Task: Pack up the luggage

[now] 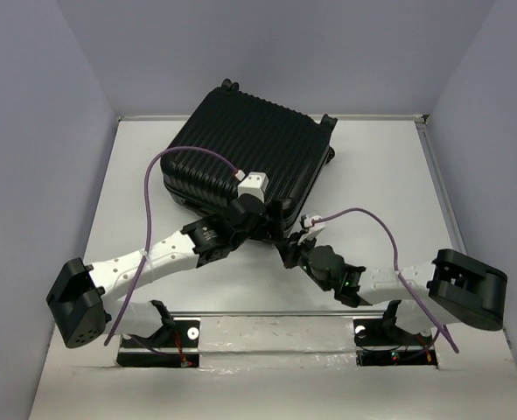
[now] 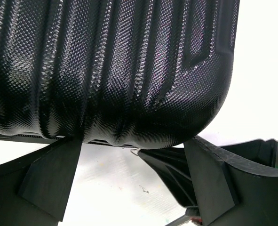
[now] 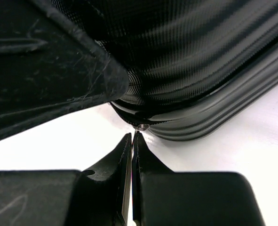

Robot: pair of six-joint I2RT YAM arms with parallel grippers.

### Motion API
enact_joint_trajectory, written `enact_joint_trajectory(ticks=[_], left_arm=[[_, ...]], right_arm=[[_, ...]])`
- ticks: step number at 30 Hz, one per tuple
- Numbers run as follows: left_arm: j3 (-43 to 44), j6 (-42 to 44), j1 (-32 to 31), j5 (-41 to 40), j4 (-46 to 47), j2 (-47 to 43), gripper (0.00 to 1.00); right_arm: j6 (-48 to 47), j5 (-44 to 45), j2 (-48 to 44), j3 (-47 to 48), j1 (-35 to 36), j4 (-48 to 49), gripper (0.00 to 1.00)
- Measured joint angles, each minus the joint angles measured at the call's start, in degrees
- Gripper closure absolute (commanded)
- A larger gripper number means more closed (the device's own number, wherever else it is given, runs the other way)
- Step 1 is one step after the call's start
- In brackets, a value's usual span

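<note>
The luggage [image 1: 241, 153], a black ribbed hard-shell suitcase, lies flat and closed at the back middle of the table. My left gripper [image 1: 260, 220] is open at its near corner; in the left wrist view [image 2: 129, 179] the fingers stand wide apart below the shell's rounded corner [image 2: 129, 84], holding nothing. My right gripper [image 1: 284, 245] is at the same corner. In the right wrist view it [image 3: 133, 136] is shut on the thin metal zipper pull [image 3: 140, 126], which sits on the suitcase's zipper seam.
The white table [image 1: 380, 175] runs right and left of the suitcase, with grey walls around it. A purple cable [image 1: 188, 153] arches over the suitcase's left part. The left gripper's black finger [image 3: 44, 61] fills the upper left of the right wrist view.
</note>
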Motion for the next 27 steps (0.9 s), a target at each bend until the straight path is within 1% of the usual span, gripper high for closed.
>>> enact_joint_trajectory(ticks=[4, 5, 7, 9, 11, 15, 18, 20, 22, 23, 27], left_arm=[[0.66, 0.48, 1.11, 1.07, -0.26, 0.5, 0.01], [0.83, 0.61, 1.46, 1.55, -0.48, 0.5, 0.01], [1.6, 0.81, 2.32, 3.02, -1.6, 0.57, 0.01], [3.26, 0.85, 3.19, 4.59, -3.56, 0.94, 0.01], [4.22, 0.85, 4.11, 6.73, -4.87, 1.05, 0.01], [5.79, 0.2, 5.38, 9.94, -6.54, 1.36, 0.01], [7.32, -0.39, 6.05, 12.0, -7.5, 2.56, 0.01], [8.31, -0.92, 6.34, 13.09, -7.52, 3.48, 0.01], [8.98, -1.51, 6.6, 14.01, -7.61, 4.15, 0.01], [8.98, -1.51, 6.82, 14.29, -7.63, 4.2, 0.01], [9.01, -1.16, 7.41, 14.78, -7.61, 4.2, 0.01]], right_arm=[[0.48, 8.72, 5.22, 1.07, 3.23, 5.46, 0.93], [0.59, 11.34, 8.39, 1.01, 4.28, 10.38, 0.93], [0.72, 13.2, 12.02, 1.05, 5.05, 16.13, 0.93], [0.96, 14.29, 14.34, 1.25, 5.49, 19.26, 0.93], [1.84, 14.62, 14.97, 1.27, 5.75, 20.76, 0.93], [2.93, 15.54, 14.84, 1.46, 6.03, 20.17, 0.93], [1.77, 15.85, 15.39, 4.07, 6.25, 18.27, 0.93], [0.57, 16.31, 17.68, 6.62, 6.36, 18.21, 0.93], [-0.5, 17.22, 21.03, 9.46, 6.36, 19.54, 0.93], [-0.15, 18.21, 23.28, 10.78, 6.38, 21.97, 0.93], [0.61, 19.17, 27.04, 12.52, 6.43, 27.21, 0.93]])
